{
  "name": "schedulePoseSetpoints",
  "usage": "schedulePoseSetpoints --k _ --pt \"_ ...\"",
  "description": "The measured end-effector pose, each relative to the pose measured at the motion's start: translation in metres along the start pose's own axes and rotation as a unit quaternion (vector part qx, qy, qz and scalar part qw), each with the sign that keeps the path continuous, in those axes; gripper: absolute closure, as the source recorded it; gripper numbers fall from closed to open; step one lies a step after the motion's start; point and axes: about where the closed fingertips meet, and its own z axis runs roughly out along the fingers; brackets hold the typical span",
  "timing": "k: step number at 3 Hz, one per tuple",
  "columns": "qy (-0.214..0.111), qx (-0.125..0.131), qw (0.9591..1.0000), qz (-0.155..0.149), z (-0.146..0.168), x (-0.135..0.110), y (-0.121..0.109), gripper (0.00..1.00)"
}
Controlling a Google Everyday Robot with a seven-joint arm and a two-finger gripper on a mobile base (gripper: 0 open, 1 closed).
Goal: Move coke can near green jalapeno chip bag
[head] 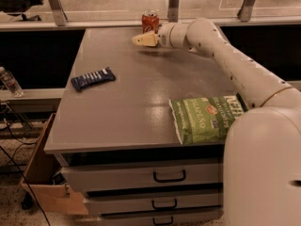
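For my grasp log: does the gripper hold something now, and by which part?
Nothing is held. The gripper is just in front of the coke can, which stands free at the far edge of the table.

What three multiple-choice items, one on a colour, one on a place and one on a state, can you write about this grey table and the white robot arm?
1. What colour is the large flat crinkly chip bag at the near right of the grey table?
A red
B green
C yellow

2. Where is the cream two-finger gripper?
A over the chip bag
B past the table's left edge
C just in front of the small red cylindrical coke can

3. How is the coke can placed?
A upright
B lying on its side
C crushed flat

Key:
1 B: the bag's face is green with white lettering.
2 C: the gripper is at the far end of the table, a little left of the can and nearer the camera.
3 A: the can stands on its base at the far edge.
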Motion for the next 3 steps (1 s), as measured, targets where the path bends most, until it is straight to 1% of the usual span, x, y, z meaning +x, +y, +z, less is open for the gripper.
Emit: schedulePoseSetpoints --k 1,2,3 --pt "-0.005 0.016 0.9999 0.003 0.008 -0.007 -0.006 0.41" --pt "-0.011 0.028 0.9995 0.009 0.008 -0.015 -0.011 0.65" --pt "-0.024 0.042 0.9988 0.01 -0.017 -0.025 -0.023 0.87"
